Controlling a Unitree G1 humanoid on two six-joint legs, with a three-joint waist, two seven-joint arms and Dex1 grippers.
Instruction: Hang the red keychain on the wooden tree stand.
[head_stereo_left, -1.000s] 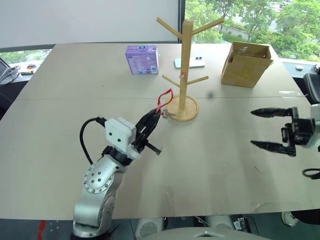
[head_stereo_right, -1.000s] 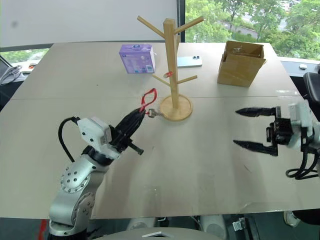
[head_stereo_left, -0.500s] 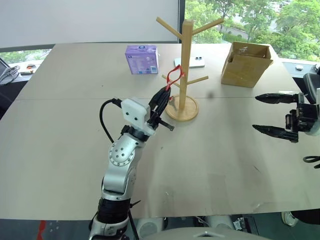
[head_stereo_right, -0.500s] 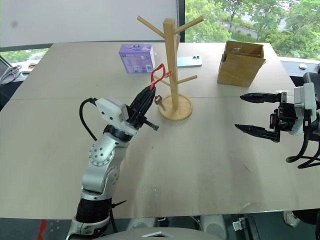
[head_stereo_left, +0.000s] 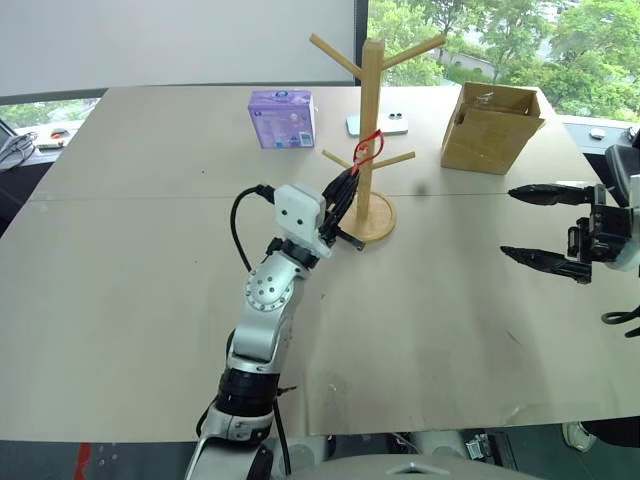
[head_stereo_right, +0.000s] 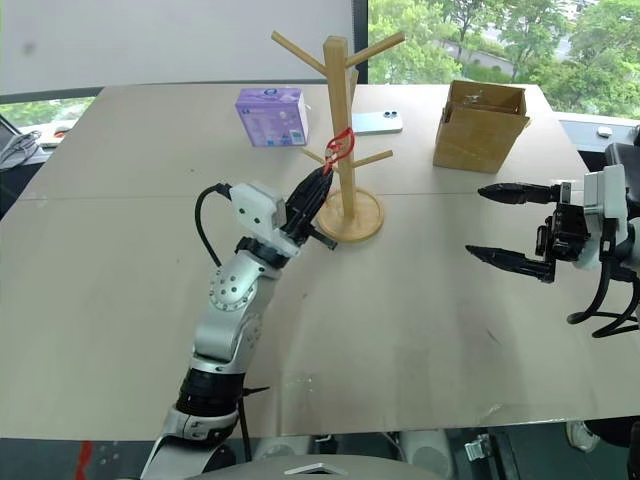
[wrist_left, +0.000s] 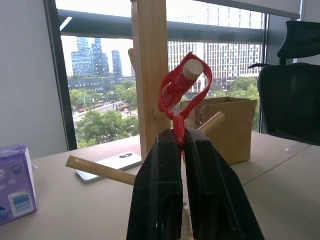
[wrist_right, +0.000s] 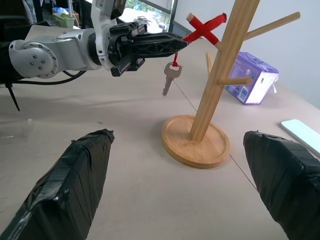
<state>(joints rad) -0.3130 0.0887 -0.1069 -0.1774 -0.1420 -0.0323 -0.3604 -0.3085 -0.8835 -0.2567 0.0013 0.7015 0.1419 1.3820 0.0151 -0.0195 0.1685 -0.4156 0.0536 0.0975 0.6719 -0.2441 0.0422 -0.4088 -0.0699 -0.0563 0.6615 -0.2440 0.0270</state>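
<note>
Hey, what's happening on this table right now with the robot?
The robot's left tool is shut on the red keychain and has its cord loop around the tip of a lower peg of the wooden tree stand, with the silver key dangling below. It has not let go yet. The right tool hangs open off to the side, holding nothing. A purple box, a phone and a cardboard box sit behind the stand.

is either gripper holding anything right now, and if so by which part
The left gripper is shut on the red keychain, pinching its cord low down near the key; the loop sits around a peg of the wooden tree stand. The right gripper is open, holding nothing.
</note>
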